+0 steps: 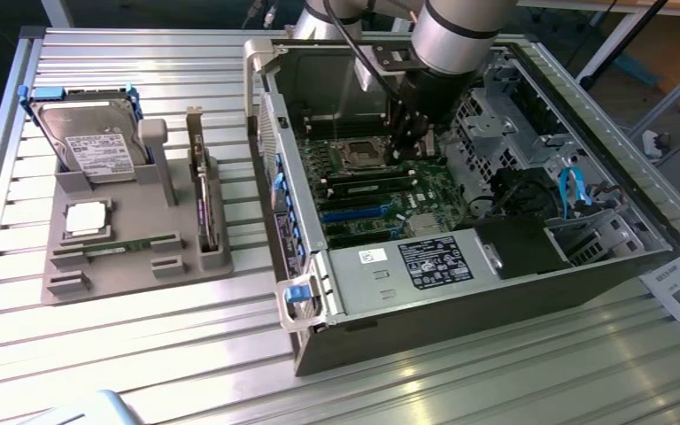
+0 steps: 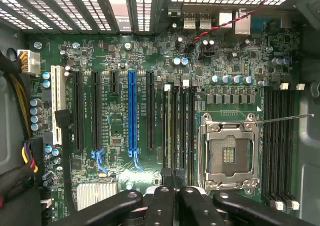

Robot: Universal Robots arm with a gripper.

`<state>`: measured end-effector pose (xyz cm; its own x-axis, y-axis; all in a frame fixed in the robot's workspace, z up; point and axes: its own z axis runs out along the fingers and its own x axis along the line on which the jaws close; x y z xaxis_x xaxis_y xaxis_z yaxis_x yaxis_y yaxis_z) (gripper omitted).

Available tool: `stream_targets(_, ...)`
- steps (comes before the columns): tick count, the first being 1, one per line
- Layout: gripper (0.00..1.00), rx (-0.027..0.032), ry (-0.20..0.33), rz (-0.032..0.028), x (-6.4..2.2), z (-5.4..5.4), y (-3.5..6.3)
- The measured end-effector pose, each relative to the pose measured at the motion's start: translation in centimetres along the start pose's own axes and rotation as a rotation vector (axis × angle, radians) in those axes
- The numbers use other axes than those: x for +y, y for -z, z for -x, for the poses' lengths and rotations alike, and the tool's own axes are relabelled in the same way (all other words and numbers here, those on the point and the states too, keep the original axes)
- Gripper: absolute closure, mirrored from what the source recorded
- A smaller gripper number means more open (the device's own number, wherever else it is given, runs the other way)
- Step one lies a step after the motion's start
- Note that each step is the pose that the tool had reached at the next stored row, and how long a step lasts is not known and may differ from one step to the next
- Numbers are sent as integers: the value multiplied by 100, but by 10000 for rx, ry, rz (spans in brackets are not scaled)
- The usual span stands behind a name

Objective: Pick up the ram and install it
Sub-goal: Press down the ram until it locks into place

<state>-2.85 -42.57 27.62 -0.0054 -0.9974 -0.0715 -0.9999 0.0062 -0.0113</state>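
The ram [image 1: 121, 245] is a thin green stick standing in a memory slot on the motherboard; another lies flat in a slot of the grey holder [image 1: 139, 266] at the exterior view's left, outside the open computer case [image 1: 459, 292]. My gripper [image 1: 413, 144] hangs inside the case above the motherboard [image 1: 375, 190], right at the end of the ram. In the wrist view my gripper [image 2: 172, 181] is shut, its dark fingers [image 2: 161, 198] pressed together with nothing seen between them. Directly beneath it run the black memory slots [image 2: 179, 131], beside the open processor socket [image 2: 229, 153].
The holder also carries a hard drive [image 1: 92, 142], a square silver chip [image 1: 88, 219] and an upright expansion card [image 1: 204, 204]. Case walls, a drive cage [image 1: 499, 115] and blue cables [image 1: 572, 190] surround the board. More memory slots [image 2: 277, 141] lie past the socket.
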Motion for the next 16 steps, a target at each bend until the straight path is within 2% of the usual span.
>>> stream_targets(2, 90, 1, 1, 1, 0, 0, 2)
stream_targets(4, 90, 4, -3, 53, -6, 4, 50)
stream_targets(6, 90, 5, -8, 78, -8, 7, 99)
stream_targets(16, 90, 6, -8, 86, -12, 19, 267)
